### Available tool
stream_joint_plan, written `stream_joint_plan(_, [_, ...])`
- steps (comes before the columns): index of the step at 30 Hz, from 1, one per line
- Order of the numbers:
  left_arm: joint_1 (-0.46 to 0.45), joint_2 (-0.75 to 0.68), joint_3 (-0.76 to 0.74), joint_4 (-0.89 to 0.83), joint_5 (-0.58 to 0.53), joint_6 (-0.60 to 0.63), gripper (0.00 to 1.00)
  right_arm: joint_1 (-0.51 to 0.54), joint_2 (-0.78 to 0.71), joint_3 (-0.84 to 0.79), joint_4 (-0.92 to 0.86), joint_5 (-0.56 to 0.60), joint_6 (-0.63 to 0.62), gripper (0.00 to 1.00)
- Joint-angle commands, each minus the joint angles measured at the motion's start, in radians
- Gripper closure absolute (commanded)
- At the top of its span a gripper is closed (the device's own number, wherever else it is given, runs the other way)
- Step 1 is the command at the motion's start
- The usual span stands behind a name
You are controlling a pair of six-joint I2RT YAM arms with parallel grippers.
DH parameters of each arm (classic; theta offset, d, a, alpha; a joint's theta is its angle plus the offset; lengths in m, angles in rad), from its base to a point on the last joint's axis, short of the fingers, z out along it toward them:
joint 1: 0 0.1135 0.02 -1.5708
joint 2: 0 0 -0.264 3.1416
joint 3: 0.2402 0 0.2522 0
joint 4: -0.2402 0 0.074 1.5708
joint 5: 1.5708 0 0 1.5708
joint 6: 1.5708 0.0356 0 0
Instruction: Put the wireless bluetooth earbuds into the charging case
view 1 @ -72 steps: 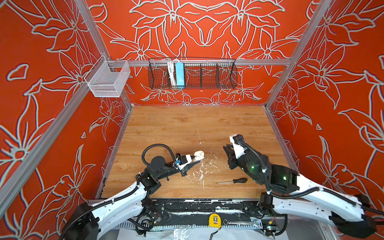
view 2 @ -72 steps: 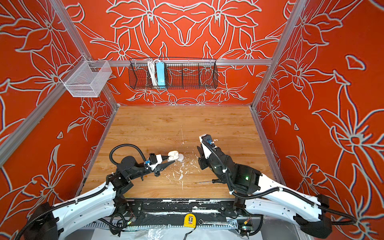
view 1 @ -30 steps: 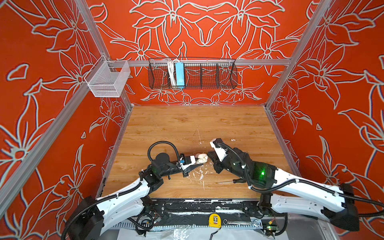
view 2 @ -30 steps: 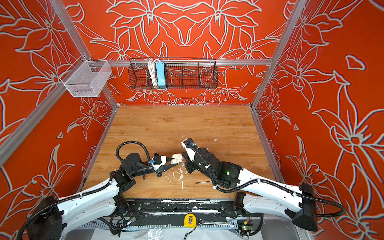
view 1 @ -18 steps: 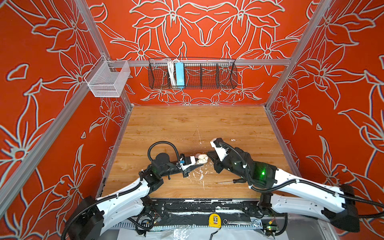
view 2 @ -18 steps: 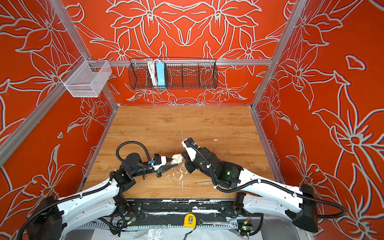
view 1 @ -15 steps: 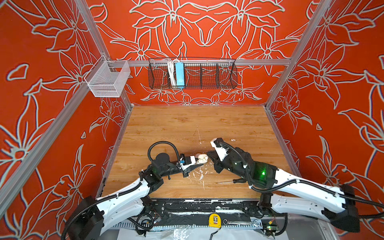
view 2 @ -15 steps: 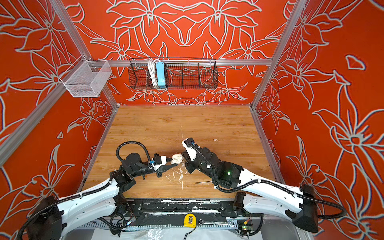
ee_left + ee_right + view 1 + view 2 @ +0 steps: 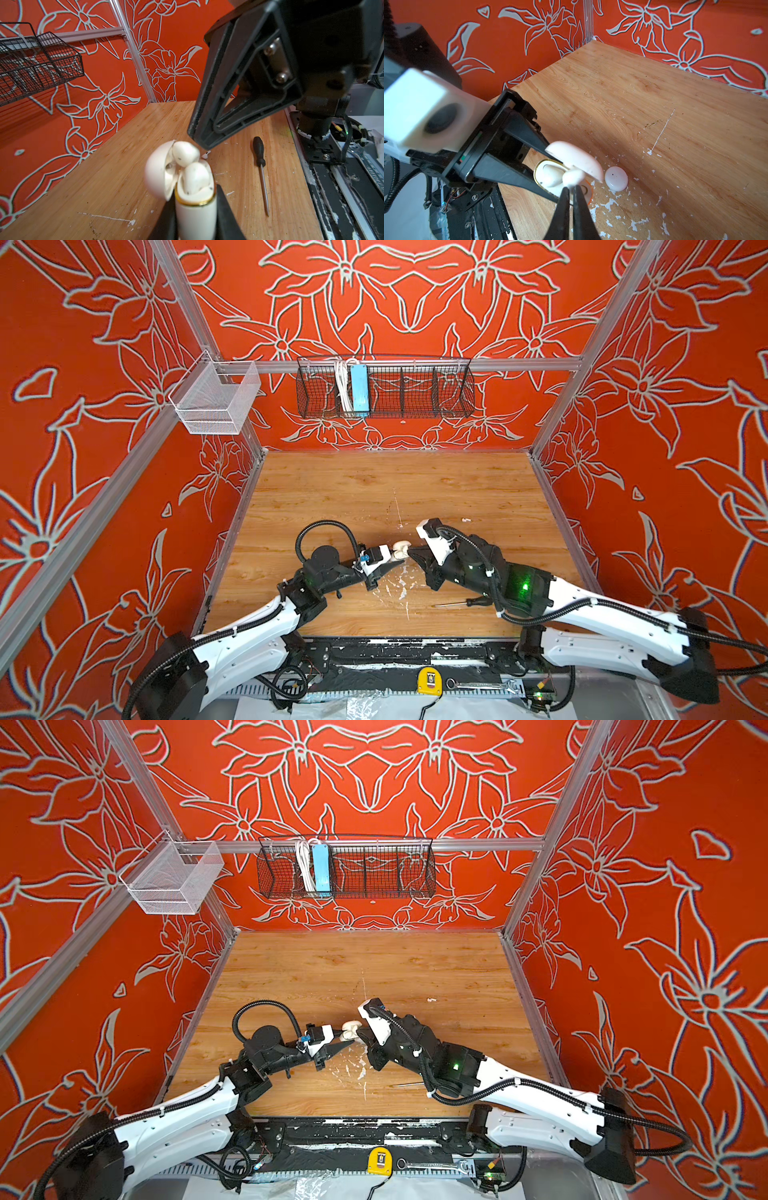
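In both top views the left gripper (image 9: 390, 563) and right gripper (image 9: 412, 552) meet tip to tip over the near middle of the table (image 9: 374, 489). The charging case (image 9: 400, 549) sits between them, held off the wood. With so little room, a sideways nudge from the right arm could twist the case in its grip. In the left wrist view the left jaws clamp the case's lower body and its lid is hinged open. The seated earbud (image 9: 195, 178) fills one pocket, while the second earbud (image 9: 185, 153) sits high and tilted at the mouth. I judge it could jam against its neighbour, or tumble out if let go too soon. The case is smooth cream-white, gold-rimmed and faintly speckled. In the right wrist view the right jaws are closed, pinching the second earbud by a thin edge. So small and slick a thing may slip or turn. A screwdriver (image 9: 258, 153) lies near right of the case.
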Motion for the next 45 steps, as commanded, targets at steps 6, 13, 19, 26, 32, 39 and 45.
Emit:
stream_joint_plan(6, [0.003, -0.006, 0.021, 0.018, 0.003, -0.001, 1.0, 0.006, -0.042, -0.023, 0.018, 0.006, 0.007, 0.76])
stream_joint_plan(13, [0.003, -0.009, 0.013, 0.008, 0.041, 0.042, 1.0, 0.006, -0.04, -0.012, 0.002, 0.112, 0.244, 0.75])
stream_joint_plan(19, [0.003, -0.04, -0.013, 0.029, -0.004, 0.047, 1.0, 0.024, -0.064, 0.006, -0.008, 0.143, 0.417, 0.7])
stream_joint_plan(26, [0.003, -0.023, -0.014, 0.036, -0.016, 0.051, 1.0, 0.053, -0.042, 0.047, -0.062, 0.206, 0.482, 0.61])
stream_joint_plan(32, [0.003, -0.03, -0.02, 0.032, -0.035, 0.061, 1.0, 0.063, 0.04, 0.109, -0.102, 0.27, 0.503, 0.58])
stream_joint_plan(39, [0.003, -0.029, -0.022, 0.033, -0.033, 0.062, 1.0, 0.065, 0.07, 0.116, -0.081, 0.289, 0.537, 0.57])
stream_joint_plan(45, [0.003, -0.029, -0.022, 0.031, -0.036, 0.063, 1.0, 0.077, 0.095, 0.12, -0.054, 0.272, 0.55, 0.57])
